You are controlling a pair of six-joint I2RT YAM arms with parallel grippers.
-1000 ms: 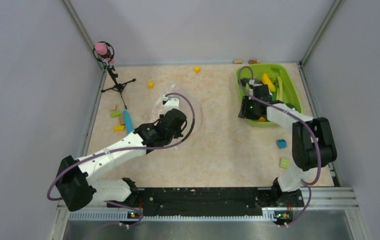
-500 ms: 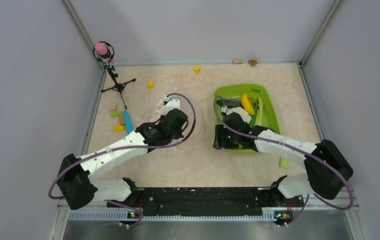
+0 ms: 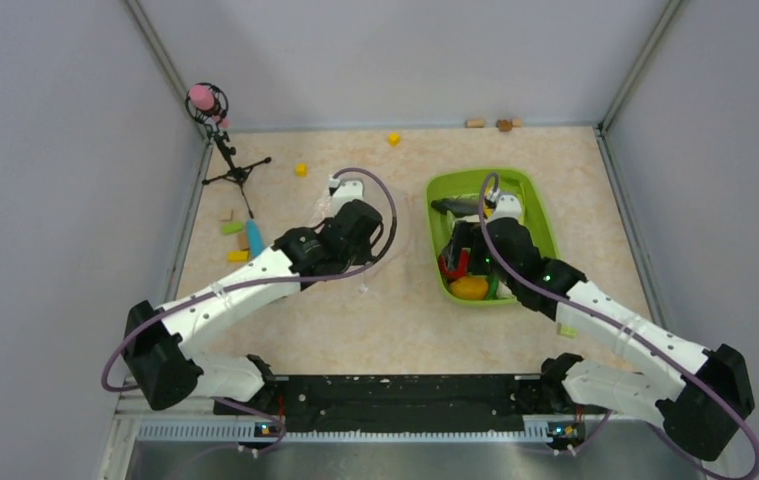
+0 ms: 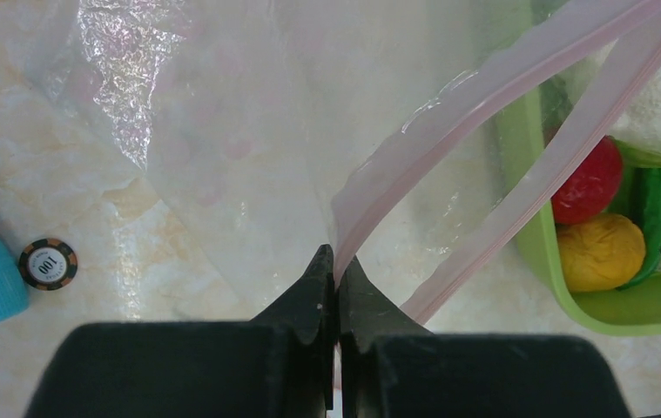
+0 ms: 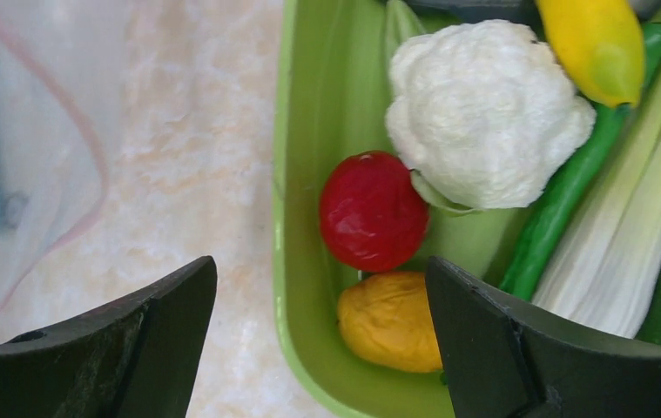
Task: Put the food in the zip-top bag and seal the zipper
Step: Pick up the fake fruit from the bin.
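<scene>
The left tool (image 4: 337, 266) was clamped shut on one pink strip of the zipper (image 4: 483, 87), holding up that lip of the zip-top bag (image 4: 239, 131). The bag lay on the table (image 4: 13, 157) just beside the lime-green tray (image 4: 631, 305), with its mouth parted toward the tray. The right tool (image 5: 320, 270) hung over the tray's bag-side rim, its fingers spread wide apart and holding nothing. In the tray lay a red tomato (image 5: 373, 212), a white cauliflower (image 5: 483, 113), an orange piece (image 5: 389, 320) and pale green stalks (image 5: 631, 235).

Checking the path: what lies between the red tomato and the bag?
The green tray's wall, then bare tabletop up to the pink zipper; right wrist view.
</scene>
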